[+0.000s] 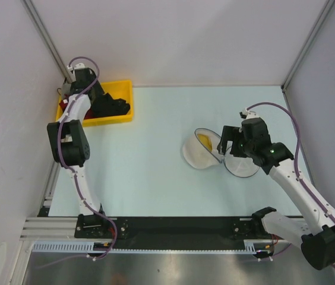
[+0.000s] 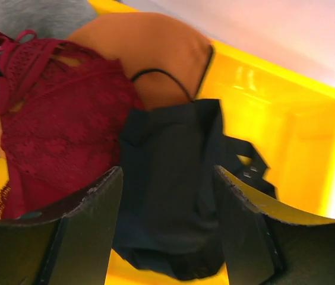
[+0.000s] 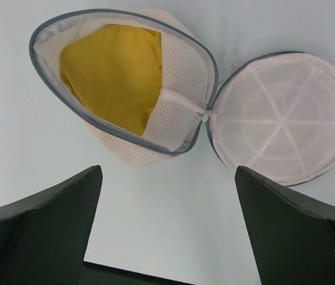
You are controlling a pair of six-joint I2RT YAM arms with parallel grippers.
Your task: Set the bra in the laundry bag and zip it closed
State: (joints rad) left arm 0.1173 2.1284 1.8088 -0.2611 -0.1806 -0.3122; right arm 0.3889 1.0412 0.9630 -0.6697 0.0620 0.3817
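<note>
Step in hand: judged a pick. The left jaws stand apart astride the black soft-fabric bra [image 2: 167,225] in the yellow plastic bin [image 2: 274,119].
Method: close on black fabric only, clear of the maroon lace bra [image 2: 54,130].
Bag: the round white mesh laundry bag [image 3: 179,113] lies unzipped on the counter [image 3: 155,225], with yellow fabric [image 3: 114,71] inside.
Right jaws: wide apart above it, empty.
Views: the left wrist view best separates the garments.

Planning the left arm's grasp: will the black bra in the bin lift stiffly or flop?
Probably floppy: the black bra lies crumpled, straps loose. Those straps might drag the red lace bra beside it. Likely light, being thin fabric.
</note>
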